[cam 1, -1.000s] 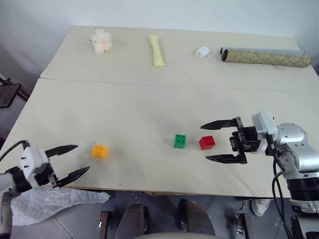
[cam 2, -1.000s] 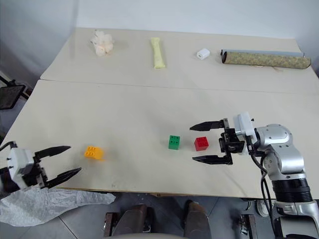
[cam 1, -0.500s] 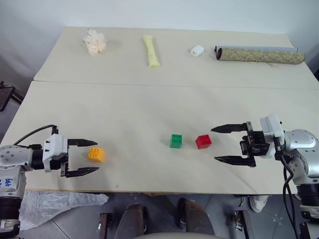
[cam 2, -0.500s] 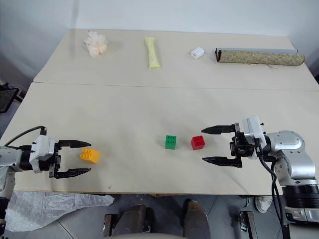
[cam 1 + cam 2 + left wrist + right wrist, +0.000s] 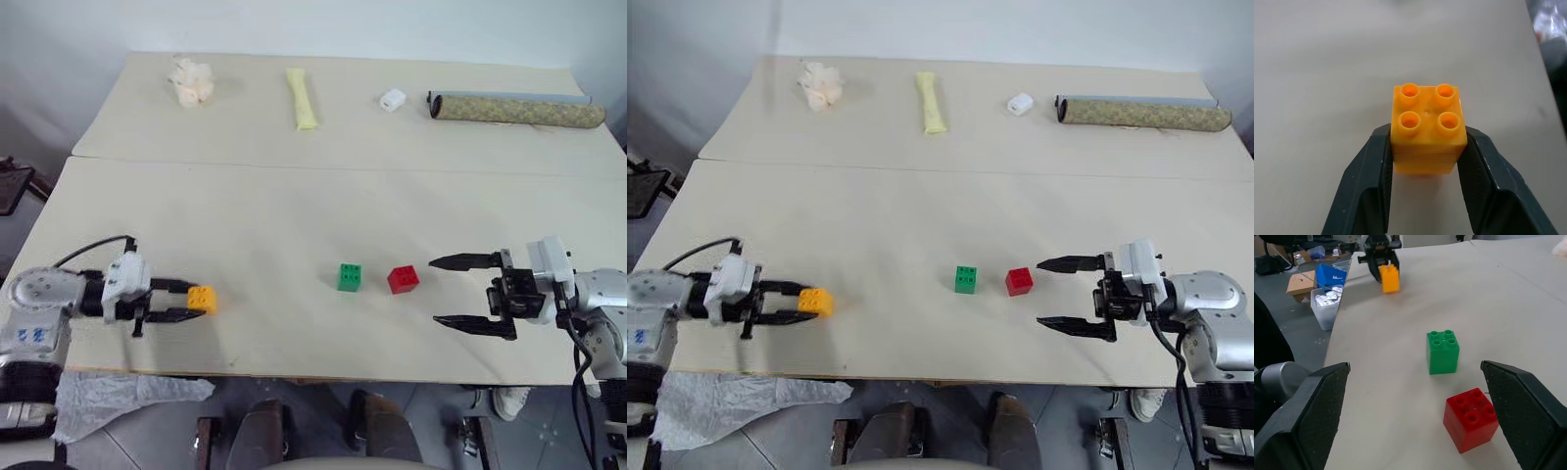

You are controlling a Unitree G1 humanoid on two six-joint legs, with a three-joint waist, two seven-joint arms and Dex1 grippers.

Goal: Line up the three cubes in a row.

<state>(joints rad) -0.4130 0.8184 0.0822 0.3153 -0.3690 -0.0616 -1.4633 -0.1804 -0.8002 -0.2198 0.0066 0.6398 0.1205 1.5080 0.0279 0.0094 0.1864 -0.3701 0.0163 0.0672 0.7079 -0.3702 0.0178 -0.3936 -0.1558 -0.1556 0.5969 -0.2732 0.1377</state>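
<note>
On the near table (image 5: 294,215), the orange-yellow cube (image 5: 202,300) sits toward the left front. My left gripper (image 5: 186,300) is shut on it; its black fingers (image 5: 1371,181) press the cube (image 5: 1427,127) from both sides. The green cube (image 5: 351,277) and the red cube (image 5: 403,279) stand side by side, a small gap apart, right of centre. My right gripper (image 5: 453,292) stands open to the right of the red cube, apart from it, nothing between its fingers. In the right wrist view the green cube (image 5: 1443,351) and red cube (image 5: 1471,419) lie ahead, the orange-yellow one (image 5: 1390,278) farther off.
On the far table lie a crumpled white-and-peach wad (image 5: 192,80), a pale yellow packet (image 5: 304,98), a small white block (image 5: 393,99) and a patterned roll (image 5: 514,110). A plastic bag (image 5: 108,397) hangs below the front edge at left. A seam runs between the two tables.
My left gripper moved right and forward to the orange-yellow cube and shut on it. My right gripper drew back to the right, away from the red cube, still open. The camera shifted.
</note>
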